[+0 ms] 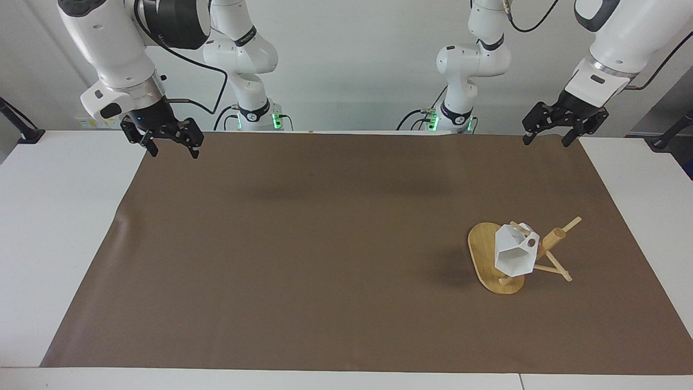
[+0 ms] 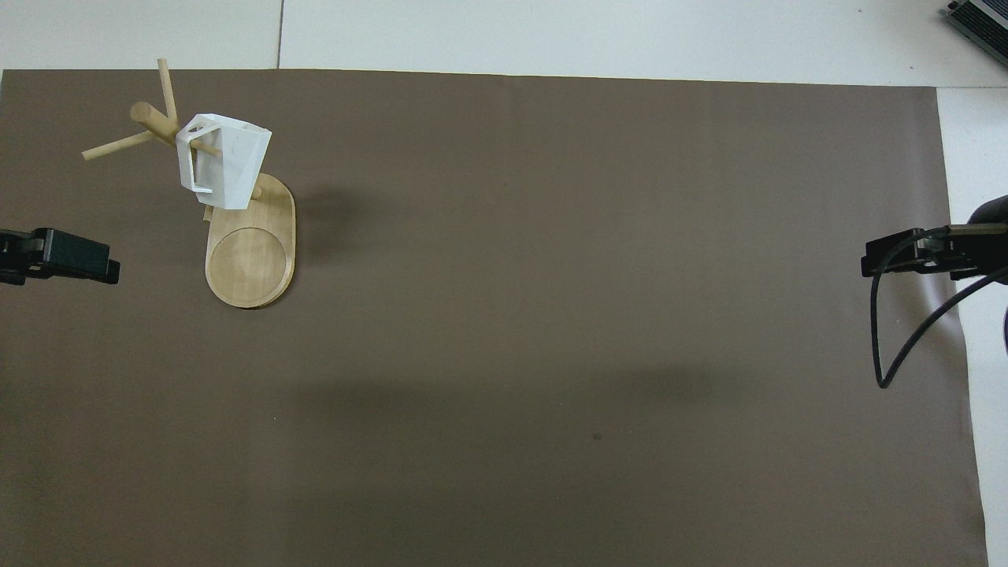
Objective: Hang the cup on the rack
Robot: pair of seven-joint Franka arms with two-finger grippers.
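The faceted white cup (image 1: 514, 254) is being carried by a peg of the bamboo rack (image 1: 490, 260) at the tabletop's left-arm end. Left gripper (image 1: 547, 131), open and empty, is being held nearer than right gripper (image 1: 169, 147), also open.

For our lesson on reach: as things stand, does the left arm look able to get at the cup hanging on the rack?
Probably yes. The cup hangs on a peg of the rack toward the left arm's end of the table, and only bare brown mat lies between it and the raised, open left gripper.
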